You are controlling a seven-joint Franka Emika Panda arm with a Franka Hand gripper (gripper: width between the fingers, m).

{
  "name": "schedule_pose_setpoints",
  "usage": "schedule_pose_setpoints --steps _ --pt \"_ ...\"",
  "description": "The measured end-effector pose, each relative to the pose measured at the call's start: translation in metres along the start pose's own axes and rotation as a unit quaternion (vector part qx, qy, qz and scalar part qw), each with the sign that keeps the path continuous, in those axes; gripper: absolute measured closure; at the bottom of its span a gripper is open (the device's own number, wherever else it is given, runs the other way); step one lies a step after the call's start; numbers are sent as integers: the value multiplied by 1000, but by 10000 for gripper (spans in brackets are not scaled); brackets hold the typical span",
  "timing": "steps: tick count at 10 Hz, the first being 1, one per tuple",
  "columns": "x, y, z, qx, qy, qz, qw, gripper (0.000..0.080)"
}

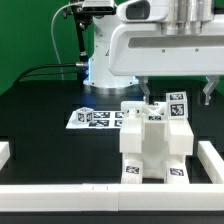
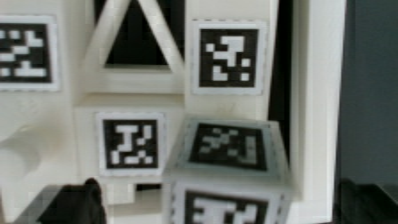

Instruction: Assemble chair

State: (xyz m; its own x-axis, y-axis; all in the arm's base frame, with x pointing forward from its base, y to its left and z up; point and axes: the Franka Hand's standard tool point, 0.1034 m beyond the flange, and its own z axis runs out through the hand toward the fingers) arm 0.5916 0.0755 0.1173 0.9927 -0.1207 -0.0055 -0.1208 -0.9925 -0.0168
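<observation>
The partly built white chair (image 1: 155, 145) stands right of centre at the front of the black table, with tags on its panels and posts. My gripper (image 1: 177, 94) hangs just above its top on the exterior view's right. The jaws are open wide on either side of a tagged block resting on the chair. In the wrist view the gripper (image 2: 222, 208) shows two dark fingertips (image 2: 80, 205) at the frame's edge, with a tagged block (image 2: 222, 200) between them and a gap on each side. Behind it are tagged chair panels (image 2: 134, 140).
The marker board (image 1: 92, 118) lies flat behind the chair on the exterior view's left. A low white rail (image 1: 100, 194) runs along the front, with another on the right (image 1: 210, 158). The robot base (image 1: 105, 70) stands at the back.
</observation>
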Motion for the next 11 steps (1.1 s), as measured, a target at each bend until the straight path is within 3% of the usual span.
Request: schedule_pose_setpoints --steps 2,3,4,5,6,11 --pt "0 1 0 -1 -2 13 1000 150" --pt "0 1 0 -1 -2 14 1000 263" --pt "-1 1 1 0 -2 44 999 263" --pt "-1 1 1 -1 -2 77 997 446" --pt "-1 1 1 -1 -2 98 995 521" --pt "-1 0 1 -1 -3 257 966 521"
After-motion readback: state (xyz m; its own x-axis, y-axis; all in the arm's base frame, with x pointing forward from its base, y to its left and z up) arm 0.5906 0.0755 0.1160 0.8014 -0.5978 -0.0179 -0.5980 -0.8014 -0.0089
